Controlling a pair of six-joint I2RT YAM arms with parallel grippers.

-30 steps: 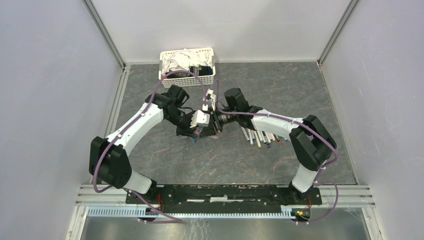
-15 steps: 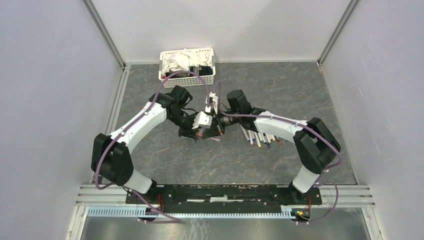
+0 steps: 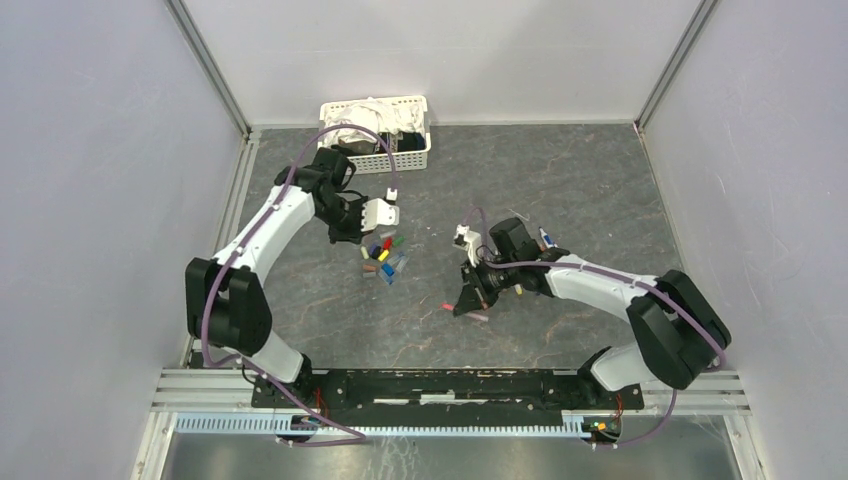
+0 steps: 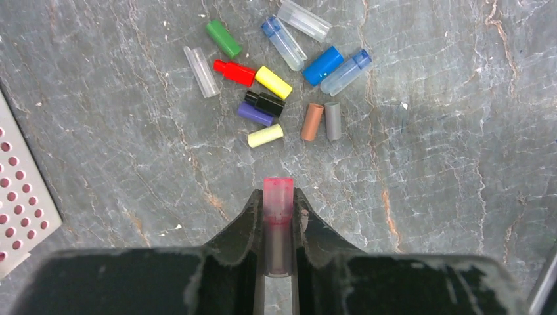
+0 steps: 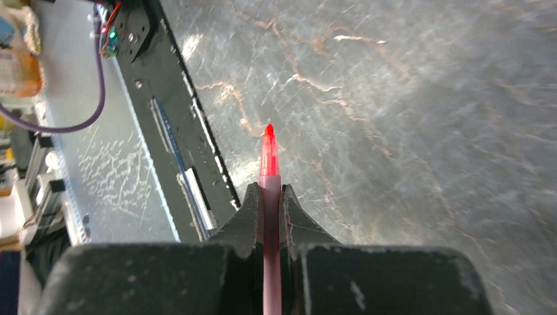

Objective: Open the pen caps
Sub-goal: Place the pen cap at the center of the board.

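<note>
My left gripper (image 4: pixel 278 205) is shut on a translucent pink-red pen cap (image 4: pixel 278 194) and holds it above the table, just short of a loose pile of pen caps (image 4: pixel 273 82) in green, red, yellow, blue, black, purple, orange, grey and clear. In the top view the left gripper (image 3: pixel 354 236) is left of that pile (image 3: pixel 381 256). My right gripper (image 5: pixel 270 194) is shut on an uncapped pen (image 5: pixel 268 157) whose red tip points left in the top view. In the top view the right gripper (image 3: pixel 466 300) is low at centre. Other pens (image 3: pixel 545 238) are mostly hidden behind the right forearm.
A white slotted basket of cloths (image 3: pixel 375 132) stands at the back left; its edge shows in the left wrist view (image 4: pixel 20 203). The black base rail (image 5: pixel 184 151) runs along the near edge. Grey walls close in both sides.
The grippers, close together at centre before, have pulled apart. The left went back-left with the cap, uncovering the cap pile. The right went forward and right with the uncapped pen.
</note>
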